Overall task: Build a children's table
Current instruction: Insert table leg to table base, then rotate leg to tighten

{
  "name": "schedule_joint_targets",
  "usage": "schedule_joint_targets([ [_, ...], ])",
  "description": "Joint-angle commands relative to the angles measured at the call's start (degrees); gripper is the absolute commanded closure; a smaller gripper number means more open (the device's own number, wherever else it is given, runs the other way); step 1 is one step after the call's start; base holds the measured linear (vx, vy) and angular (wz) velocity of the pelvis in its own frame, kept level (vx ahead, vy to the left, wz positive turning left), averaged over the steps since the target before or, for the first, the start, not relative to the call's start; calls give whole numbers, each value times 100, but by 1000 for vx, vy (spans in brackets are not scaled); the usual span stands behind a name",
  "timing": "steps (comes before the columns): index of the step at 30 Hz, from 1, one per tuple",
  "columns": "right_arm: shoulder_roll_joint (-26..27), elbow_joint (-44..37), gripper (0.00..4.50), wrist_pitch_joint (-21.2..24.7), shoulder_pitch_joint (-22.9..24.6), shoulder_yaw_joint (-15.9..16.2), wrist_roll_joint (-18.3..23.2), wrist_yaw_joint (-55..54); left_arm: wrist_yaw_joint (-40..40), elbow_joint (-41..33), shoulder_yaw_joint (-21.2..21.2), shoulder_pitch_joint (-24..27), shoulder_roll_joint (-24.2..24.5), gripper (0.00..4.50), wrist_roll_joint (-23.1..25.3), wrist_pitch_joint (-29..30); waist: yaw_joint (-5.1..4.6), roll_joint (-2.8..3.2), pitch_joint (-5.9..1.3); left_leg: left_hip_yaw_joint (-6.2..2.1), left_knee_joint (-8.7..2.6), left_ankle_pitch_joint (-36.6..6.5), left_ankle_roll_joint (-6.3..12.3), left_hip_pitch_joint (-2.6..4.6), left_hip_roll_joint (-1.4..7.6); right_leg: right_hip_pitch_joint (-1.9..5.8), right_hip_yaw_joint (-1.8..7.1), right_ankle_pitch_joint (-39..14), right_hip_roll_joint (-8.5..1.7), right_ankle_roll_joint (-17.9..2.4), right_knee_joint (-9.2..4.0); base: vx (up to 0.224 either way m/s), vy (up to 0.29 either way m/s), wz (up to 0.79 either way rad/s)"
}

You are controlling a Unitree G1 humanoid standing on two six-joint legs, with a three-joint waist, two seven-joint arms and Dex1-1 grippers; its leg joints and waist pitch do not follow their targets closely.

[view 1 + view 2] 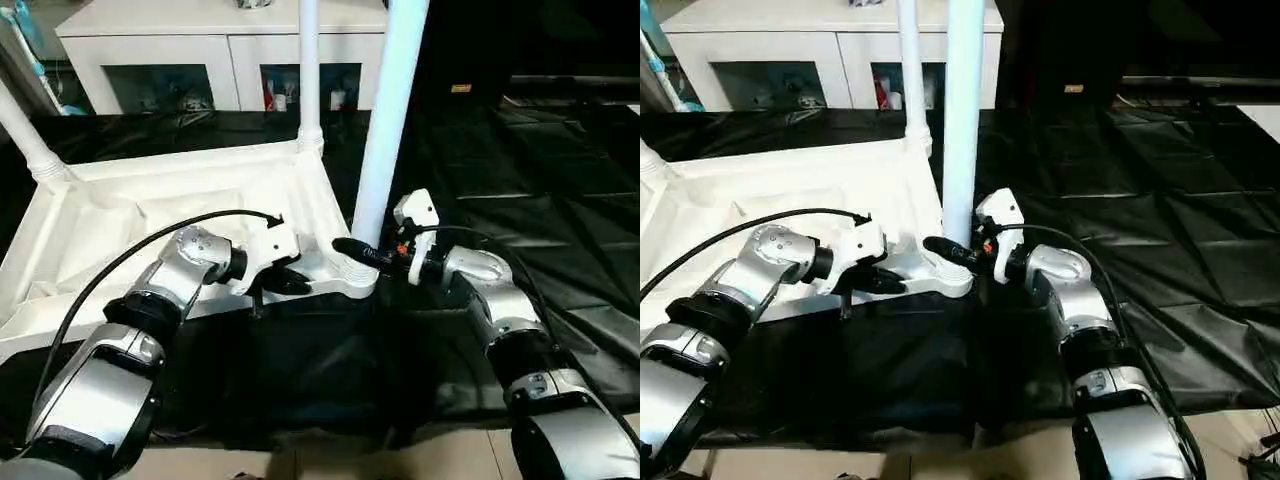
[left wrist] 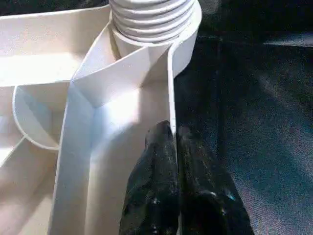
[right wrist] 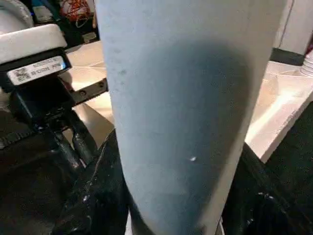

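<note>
The upturned table top (image 1: 150,230) lies on black sheeting (image 1: 560,200), its ribbed underside up. Three legs stand in corner sockets: at ten o'clock (image 1: 25,135), twelve o'clock (image 1: 309,70), and the nearest leg (image 1: 385,130) at centre. The right gripper (image 1: 362,255), half open, clasps that leg's base. The left gripper (image 1: 285,282), fingers (image 2: 161,186) pinched together, straddles the top's near rim.

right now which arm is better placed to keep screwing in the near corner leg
Right. The right gripper clasps the leg just above its corner socket; the left gripper is shut on the tabletop rim.
</note>
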Motion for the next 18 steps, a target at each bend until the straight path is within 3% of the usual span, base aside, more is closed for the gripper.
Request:
schedule_joint_targets([
  [1,-10,706,264,264,328,287,-281,209,-87,148,-144,-8,142,450,207,-42,61,86,-329,-131,-454,-1821,61,36,326,234,263,-1497,-384,-1479,-437,0,0,0],
  [4,-38,806,264,224,276,239,-331,30,-50,192,-129,-35,126,450,216,-19,69,86,-333,-110,-441,-1714,109,27,323,246,250,-1159,-368,-1611,-398,0,0,0],
  [9,6,914,264,137,277,244,-408,-181,-14,228,-139,-31,80,450,245,6,68,82,-304,-109,-450,-2042,17,66,315,229,264,-1776,-391,-1505,-462,0,0,0],
  [11,39,981,264,85,277,258,-420,-110,-60,224,-133,-20,66,450,252,3,74,76,-305,-133,-460,-2172,-28,87,321,217,270,-2243,-411,-1330,-507,0,0,0],
  [18,61,1093,264,31,232,282,-455,-129,-54,272,-137,-28,74,450,272,-16,73,89,-317,-131,-472,-2206,-55,99,326,224,265,-2038,-384,-1395,-481,0,0,0],
])
